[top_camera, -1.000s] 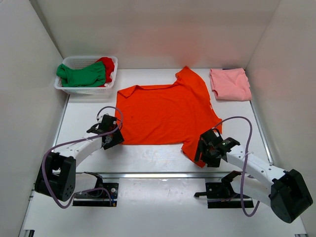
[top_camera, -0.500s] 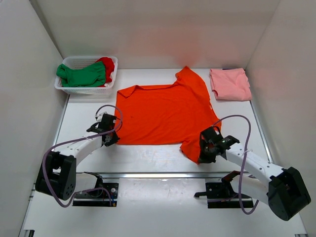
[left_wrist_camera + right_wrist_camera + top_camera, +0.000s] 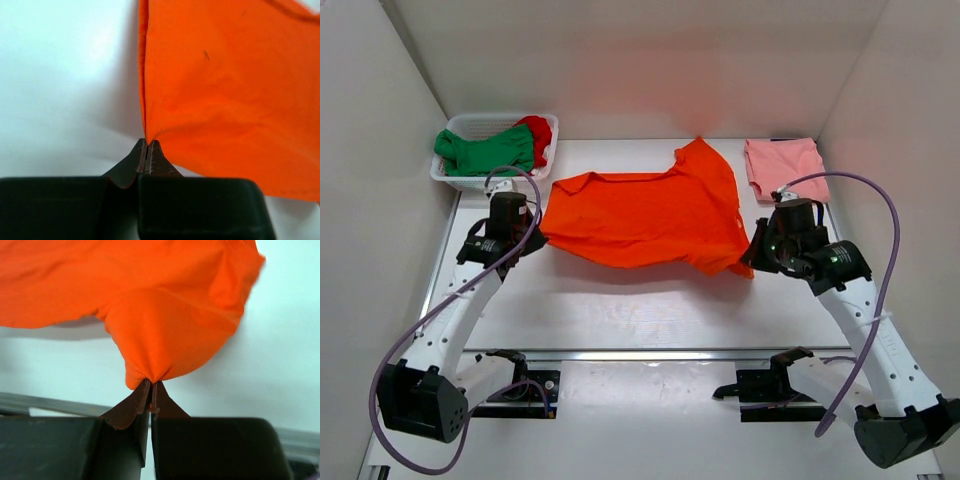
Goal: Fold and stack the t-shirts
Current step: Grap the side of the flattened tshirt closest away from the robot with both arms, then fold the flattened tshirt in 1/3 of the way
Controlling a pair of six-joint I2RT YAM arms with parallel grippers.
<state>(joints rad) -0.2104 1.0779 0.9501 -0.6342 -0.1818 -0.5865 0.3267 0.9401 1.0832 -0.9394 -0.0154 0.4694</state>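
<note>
The bright orange t-shirt (image 3: 640,215) hangs stretched above the table between both arms, its near half lifted. My left gripper (image 3: 536,234) is shut on the shirt's left corner (image 3: 150,135). At the shirt's right corner (image 3: 150,372), my right gripper (image 3: 752,255) is shut on bunched cloth. A folded pale salmon pink t-shirt (image 3: 785,168) lies at the back right. A green t-shirt (image 3: 485,152) and a red t-shirt (image 3: 538,132) sit in the white basket (image 3: 490,182).
The white basket stands at the back left against the wall. White walls enclose the table on three sides. A metal rail (image 3: 640,354) runs along the near edge, with the arm bases in front of it.
Both grippers have shut on the orange shirt's near corners and lifted them up and towards the back. The shirt's near half has left the table.
</note>
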